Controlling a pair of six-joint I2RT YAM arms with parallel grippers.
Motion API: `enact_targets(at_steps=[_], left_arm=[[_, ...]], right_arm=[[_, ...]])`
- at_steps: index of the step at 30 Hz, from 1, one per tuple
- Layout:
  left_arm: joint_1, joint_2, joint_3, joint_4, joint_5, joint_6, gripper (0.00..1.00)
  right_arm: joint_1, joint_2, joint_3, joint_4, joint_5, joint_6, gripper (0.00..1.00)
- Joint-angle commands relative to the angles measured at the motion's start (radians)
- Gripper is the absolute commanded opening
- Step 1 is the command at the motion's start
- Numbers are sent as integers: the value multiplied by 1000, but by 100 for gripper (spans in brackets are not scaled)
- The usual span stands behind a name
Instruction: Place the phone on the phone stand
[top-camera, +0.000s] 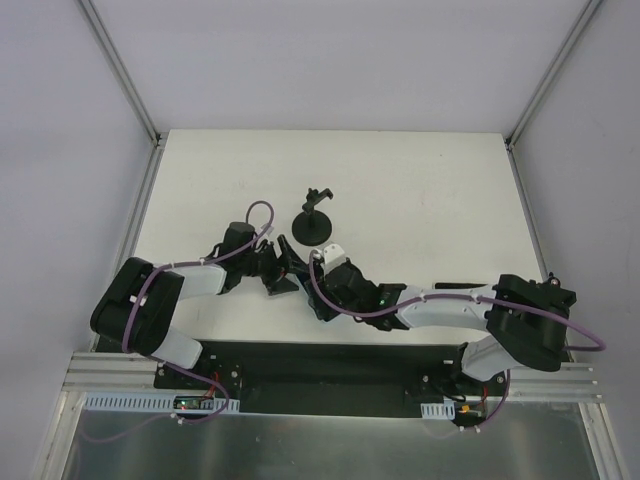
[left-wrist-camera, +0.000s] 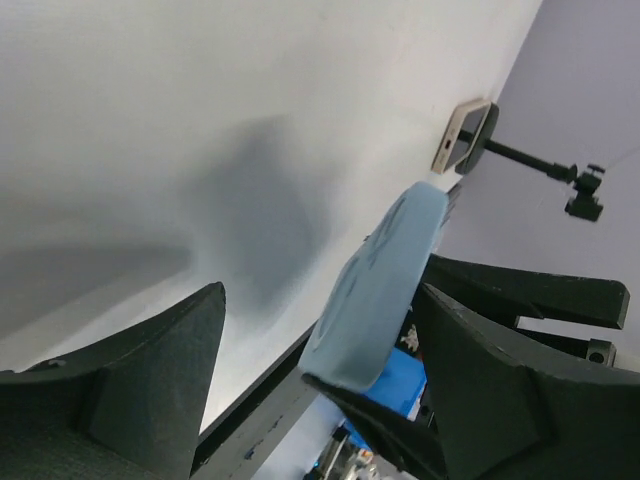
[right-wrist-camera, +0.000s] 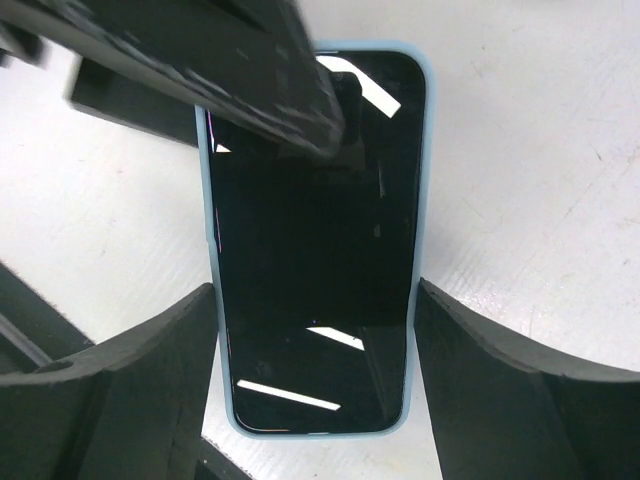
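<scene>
Low down at the near edge sit the two arm bases. From there the left arm (top-camera: 150, 300) and the right arm (top-camera: 450, 305) bend in over the white table (top-camera: 430, 190). They meet a little left of the middle.

The right gripper (right-wrist-camera: 315, 290) has hold of the phone (right-wrist-camera: 320, 230). Its two black fingers press on the long sides of the phone, one on each side, at the lower half. The phone has a dark screen and a light blue case. The screen faces the right wrist camera. The left wrist camera sees the phone's blue back and edge. There the phone is tipped up, not lying flat on the table.

The left gripper (left-wrist-camera: 318, 300) is loose around the same phone. Its fingers stand wide. One finger is just beside the blue case. The other is well apart from it, with bare table showing in the gap. In the right wrist view, one of these left fingers crosses over the top end of the screen. I cannot tell if it touches the phone.

Farther back stands the phone stand (top-camera: 316, 222). It has a round black foot, a thin rod and a small clamp at the top. It sits on the table just past the two grippers, near them but apart. The phone is in the right gripper, not on the stand.

Past the far edge of the table are pale walls and grey metal bars (top-camera: 125, 70).
</scene>
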Motion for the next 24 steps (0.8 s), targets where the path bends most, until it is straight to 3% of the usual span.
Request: enact_targets(at_steps=[1, 3, 7, 10, 11, 12, 13, 15, 17, 18, 22, 24], left_arm=[[-80, 44, 76, 117, 30, -3, 70], [-109, 64, 87, 128, 30, 0, 60], [-126, 69, 116, 131, 44, 29, 25], [-127, 46, 131, 113, 46, 59, 9], [-129, 38, 138, 104, 47, 70, 1], [-130, 28, 153, 91, 49, 81, 0], [-132, 20, 161, 79, 50, 108, 0], [-132, -5, 191, 32, 61, 145, 0], [-132, -46, 219, -51, 61, 225, 0], [-134, -61, 231, -79, 64, 256, 0], [-135, -155, 288, -189, 93, 435, 0], [-143, -205, 291, -184, 118, 451, 0]], right_arm=[[-3, -93, -14, 159, -52, 15, 1], [-6, -114, -35, 176, -61, 15, 1], [-14, -171, -65, 176, -75, 24, 1], [-35, -192, -86, 172, -118, 33, 22], [-41, -197, -94, 173, -133, 44, 35], [-58, -203, -100, 173, -175, 47, 44], [-72, -212, -111, 176, -210, 47, 66], [-127, -225, -121, 179, -352, 47, 84], [-176, -260, -144, 182, -461, 53, 93], [-219, -274, -154, 181, -565, 50, 94], [-293, -334, -177, 135, -725, 32, 98], [-321, -346, -184, 100, -790, 24, 98]])
